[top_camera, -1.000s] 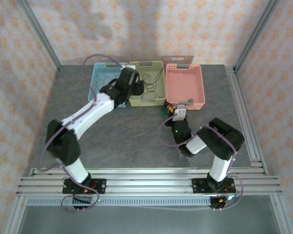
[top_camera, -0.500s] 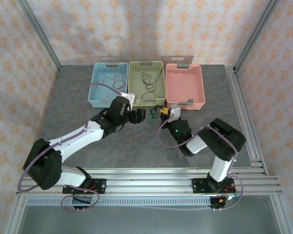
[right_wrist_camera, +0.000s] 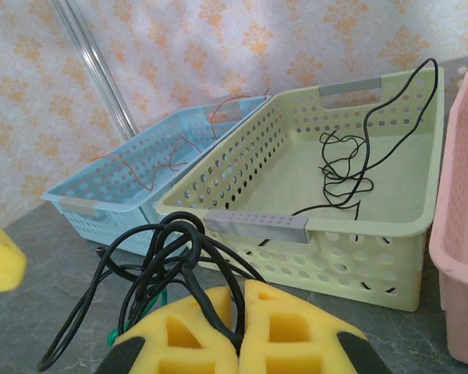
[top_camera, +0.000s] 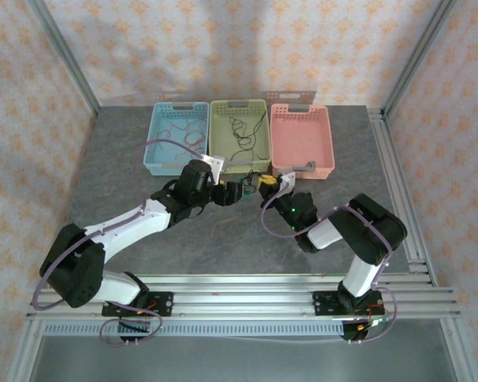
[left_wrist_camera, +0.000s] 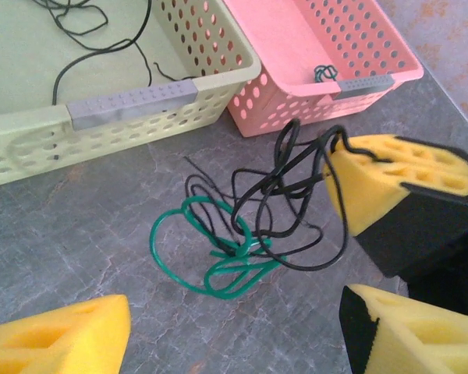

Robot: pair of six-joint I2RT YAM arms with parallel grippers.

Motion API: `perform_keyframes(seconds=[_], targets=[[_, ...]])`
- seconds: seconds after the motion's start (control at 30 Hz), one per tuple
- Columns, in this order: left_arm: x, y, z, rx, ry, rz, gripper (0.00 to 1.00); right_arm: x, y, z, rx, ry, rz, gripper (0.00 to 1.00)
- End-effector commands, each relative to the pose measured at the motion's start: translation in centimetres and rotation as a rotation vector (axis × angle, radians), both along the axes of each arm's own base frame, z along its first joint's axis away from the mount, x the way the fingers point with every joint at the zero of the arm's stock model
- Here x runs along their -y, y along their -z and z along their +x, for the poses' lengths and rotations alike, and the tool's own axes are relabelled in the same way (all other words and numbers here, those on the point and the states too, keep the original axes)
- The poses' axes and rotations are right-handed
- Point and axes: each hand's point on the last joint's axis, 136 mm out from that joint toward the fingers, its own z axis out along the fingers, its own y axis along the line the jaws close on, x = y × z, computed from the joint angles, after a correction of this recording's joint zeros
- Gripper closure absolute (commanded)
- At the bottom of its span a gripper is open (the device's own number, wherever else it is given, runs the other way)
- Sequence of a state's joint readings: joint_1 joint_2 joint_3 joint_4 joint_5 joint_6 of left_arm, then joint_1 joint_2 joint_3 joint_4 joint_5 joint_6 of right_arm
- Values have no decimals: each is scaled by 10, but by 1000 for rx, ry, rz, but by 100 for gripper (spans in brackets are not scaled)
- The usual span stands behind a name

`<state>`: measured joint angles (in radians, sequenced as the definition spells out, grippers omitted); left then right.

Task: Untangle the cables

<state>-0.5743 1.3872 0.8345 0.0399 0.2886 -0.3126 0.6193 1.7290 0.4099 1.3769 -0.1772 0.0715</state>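
The right jaws are closed on the black strands of the cables (left_wrist_camera: 285, 195), which rise in loops from between their yellow pads (right_wrist_camera: 288, 327). The left jaws stand open, near the knot. A green cable (left_wrist_camera: 218, 249) is caught in the tangle and lies on the grey tabletop (left_wrist_camera: 78, 249), in front of the green basket (left_wrist_camera: 101, 132) and the pink basket (left_wrist_camera: 273, 101).
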Motion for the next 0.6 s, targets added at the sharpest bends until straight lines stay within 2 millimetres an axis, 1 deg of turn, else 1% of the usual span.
perform_keyframes(seconds=[0.0, 0.17, 0.27, 0.37, 0.4, 0.5, 0.57], targets=[[1, -2, 5, 7, -6, 9, 28, -7, -22, -5, 23, -55, 82, 100], [-6, -3, 6, 23, -42, 12, 27, -11, -31, -7, 19, -83, 123, 100], [-11, -2, 8, 25, -71, 27, 27, -13, -46, -14, 27, -121, 167, 100], [-19, -3, 10, 43, -108, 39, 27, -5, -69, -21, 60, -118, 220, 100], [-20, -4, 9, 51, -106, 36, 27, -1, -81, -27, 87, -126, 235, 100], [-16, -8, 5, 61, -81, 8, 27, 16, -110, -42, 146, -121, 273, 100], [-12, -10, 2, 66, -56, -10, 28, 19, -118, -50, 153, -128, 257, 100]])
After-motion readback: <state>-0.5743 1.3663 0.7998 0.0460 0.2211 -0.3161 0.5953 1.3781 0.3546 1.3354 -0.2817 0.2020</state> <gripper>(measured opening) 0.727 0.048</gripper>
